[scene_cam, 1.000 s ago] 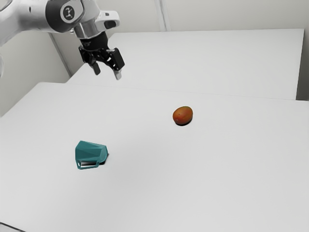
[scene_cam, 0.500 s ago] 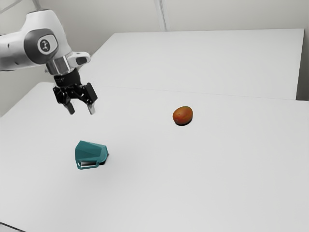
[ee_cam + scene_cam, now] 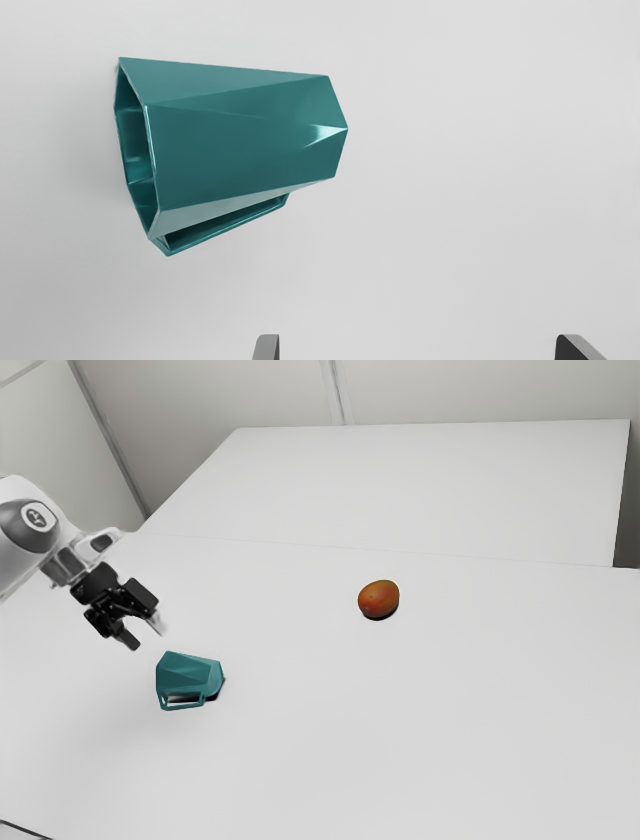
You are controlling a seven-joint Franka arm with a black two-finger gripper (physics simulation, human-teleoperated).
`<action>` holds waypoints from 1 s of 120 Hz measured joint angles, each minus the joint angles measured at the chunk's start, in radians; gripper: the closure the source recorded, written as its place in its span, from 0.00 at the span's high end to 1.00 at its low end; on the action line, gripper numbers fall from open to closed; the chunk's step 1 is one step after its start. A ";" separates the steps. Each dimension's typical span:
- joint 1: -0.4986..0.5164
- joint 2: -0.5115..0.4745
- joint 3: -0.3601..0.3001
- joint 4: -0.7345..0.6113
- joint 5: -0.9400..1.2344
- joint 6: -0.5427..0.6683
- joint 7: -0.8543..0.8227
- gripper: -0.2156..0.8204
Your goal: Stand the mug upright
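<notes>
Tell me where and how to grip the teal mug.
Probably the mug near its narrower end, from above, jaws astride its body: it lies on its side, tapers away from the open mouth, and the handle stops short of that end.

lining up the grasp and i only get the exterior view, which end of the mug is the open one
Observer: The wider end. The wrist view looks past the rim into the hollow mouth of the mug.

Operator: ok and is the mug lined up between the fingertips

Observer: Not as the wrist camera sees it. Most of the mug lies off to one side of the gripper; only its narrower end reaches in line with the gap.
</notes>
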 joint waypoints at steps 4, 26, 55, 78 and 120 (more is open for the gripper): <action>0.015 0.010 0.000 -0.007 -0.024 0.002 0.028 0.79; 0.072 0.103 0.001 -0.008 -0.134 -0.004 0.166 0.79; 0.129 0.175 0.005 0.009 -0.214 -0.015 0.314 0.79; 0.137 0.238 0.006 0.046 -0.252 -0.030 0.416 0.79; 0.179 0.343 0.006 0.113 -0.274 -0.051 0.541 0.79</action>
